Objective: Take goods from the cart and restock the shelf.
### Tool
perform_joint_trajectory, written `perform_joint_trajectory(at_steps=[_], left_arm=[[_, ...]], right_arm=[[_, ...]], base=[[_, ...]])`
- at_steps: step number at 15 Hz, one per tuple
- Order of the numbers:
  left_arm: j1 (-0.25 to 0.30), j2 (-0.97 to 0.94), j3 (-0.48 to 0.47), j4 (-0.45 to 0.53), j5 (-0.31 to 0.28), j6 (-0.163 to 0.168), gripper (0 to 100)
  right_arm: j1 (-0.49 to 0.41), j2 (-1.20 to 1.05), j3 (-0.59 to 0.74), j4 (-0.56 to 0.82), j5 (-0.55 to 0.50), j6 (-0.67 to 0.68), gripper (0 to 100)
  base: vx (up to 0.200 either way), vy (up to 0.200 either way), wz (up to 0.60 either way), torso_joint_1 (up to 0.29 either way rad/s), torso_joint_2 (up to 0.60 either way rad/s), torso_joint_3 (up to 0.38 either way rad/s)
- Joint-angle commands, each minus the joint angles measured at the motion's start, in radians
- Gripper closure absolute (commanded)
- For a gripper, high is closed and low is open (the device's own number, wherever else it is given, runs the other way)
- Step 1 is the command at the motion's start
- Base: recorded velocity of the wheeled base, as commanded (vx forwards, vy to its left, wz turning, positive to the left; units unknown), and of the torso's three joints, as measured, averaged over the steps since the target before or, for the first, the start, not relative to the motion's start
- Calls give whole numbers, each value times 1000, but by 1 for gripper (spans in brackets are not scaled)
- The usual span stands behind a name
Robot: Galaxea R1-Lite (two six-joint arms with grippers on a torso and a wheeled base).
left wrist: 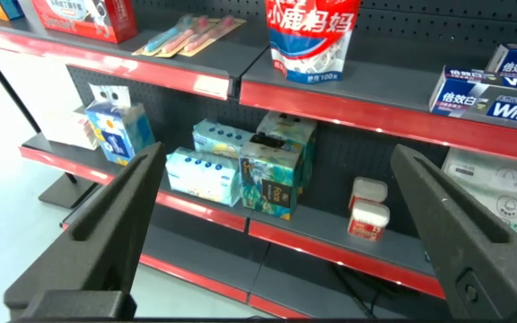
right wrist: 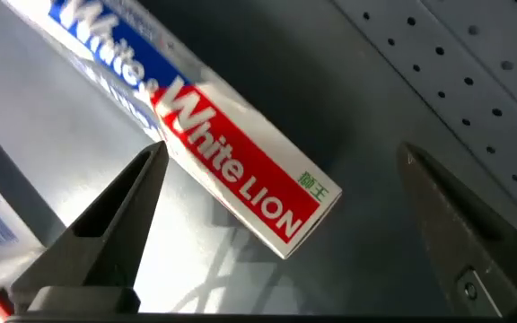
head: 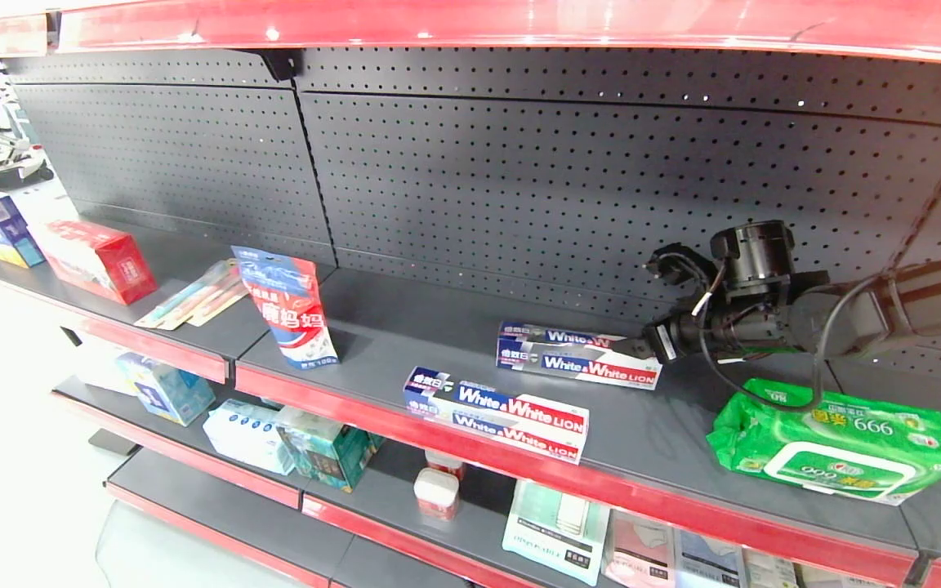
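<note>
Two red, white and blue toothpaste boxes lie on the grey shelf [head: 675,437]: one near the front lip [head: 497,412], one further back [head: 577,355]. My right gripper [head: 648,345] reaches in from the right and sits at the rear box's right end. In the right wrist view this gripper [right wrist: 281,157] is open, its fingers wide apart, and the end of the rear box [right wrist: 240,170] lies flat on the shelf between and beyond them. My left gripper [left wrist: 276,151] is open and holds nothing, hanging in front of the lower shelves.
On the same shelf stand a red and blue pouch [head: 289,306], toothbrush packs [head: 193,294], a red box [head: 95,260] and a green wet-wipes pack [head: 838,437]. Tissue boxes [left wrist: 240,166] and small jars [left wrist: 368,208] fill the shelf below. Perforated back panel [head: 560,180] is behind.
</note>
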Motion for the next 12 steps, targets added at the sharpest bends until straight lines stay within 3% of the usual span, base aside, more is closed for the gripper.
perform_joint_trajectory(at_steps=[1, 3, 9, 12], left_arm=[[0, 0, 0, 0, 0, 0, 0], [1, 0, 0, 0, 0, 0, 0], [0, 0, 0, 0, 0, 0, 0], [0, 0, 0, 0, 0, 0, 0]], right_arm=[[-6, -6, -5, 0, -3, 40, 0], [-15, -14, -6, 2, -17, 90, 0], [-39, -8, -5, 8, -187, 91, 0], [-58, -9, -14, 83, -244, 91, 0]], base=[[0, 0, 0, 0, 0, 0], [0, 0, 0, 0, 0, 0], [0, 0, 0, 0, 0, 0], [0, 0, 0, 0, 0, 0]])
